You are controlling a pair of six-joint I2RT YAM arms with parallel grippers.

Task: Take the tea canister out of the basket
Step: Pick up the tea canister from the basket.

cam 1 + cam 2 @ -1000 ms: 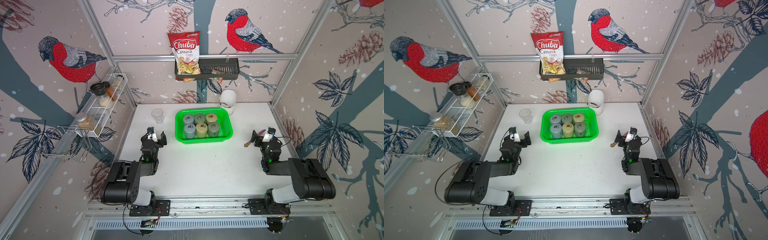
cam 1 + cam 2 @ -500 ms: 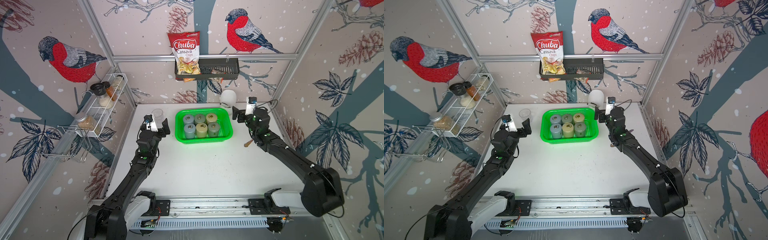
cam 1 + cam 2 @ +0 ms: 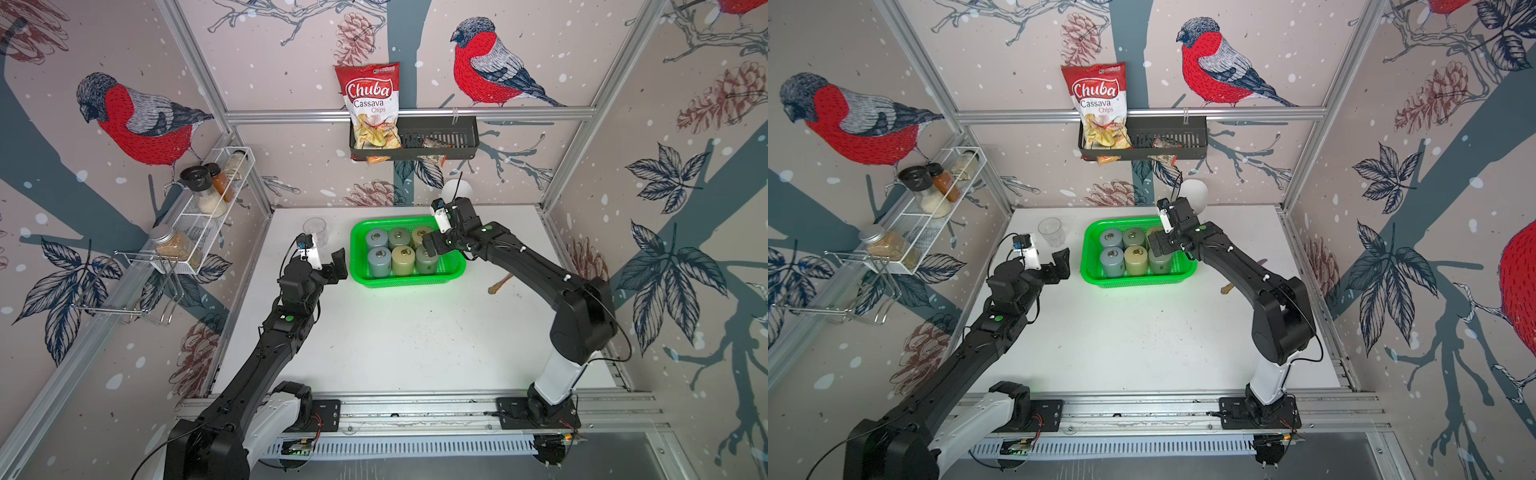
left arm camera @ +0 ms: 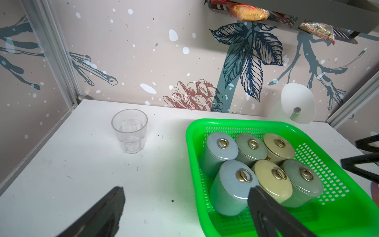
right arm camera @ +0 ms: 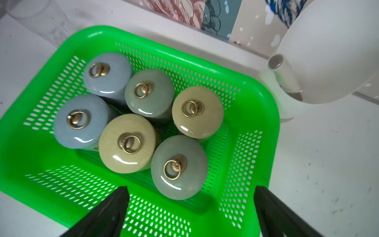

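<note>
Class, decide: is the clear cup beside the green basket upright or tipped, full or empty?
Upright and empty: the cup stands on its base on the table, rim up, with nothing visible through its clear walls.

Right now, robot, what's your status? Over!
Left gripper open beside the basket. Right gripper open above it, empty. Six tea canisters inside, upright, none lifted. Packed close; neighbours crowd any grab.

In a top view the right gripper [image 3: 431, 248] partly covers the far-right cream round-lidded tea canister [image 3: 415, 235] in the bright green perforated plastic basket [image 3: 407, 283]. The black right arm [image 3: 523, 259] hides one end of a small wooden stick-like object [image 3: 500, 284], perhaps a brush. In the right wrist view the clear plastic tumbler [image 5: 27, 13] is blurred and edge-cropped.
</note>
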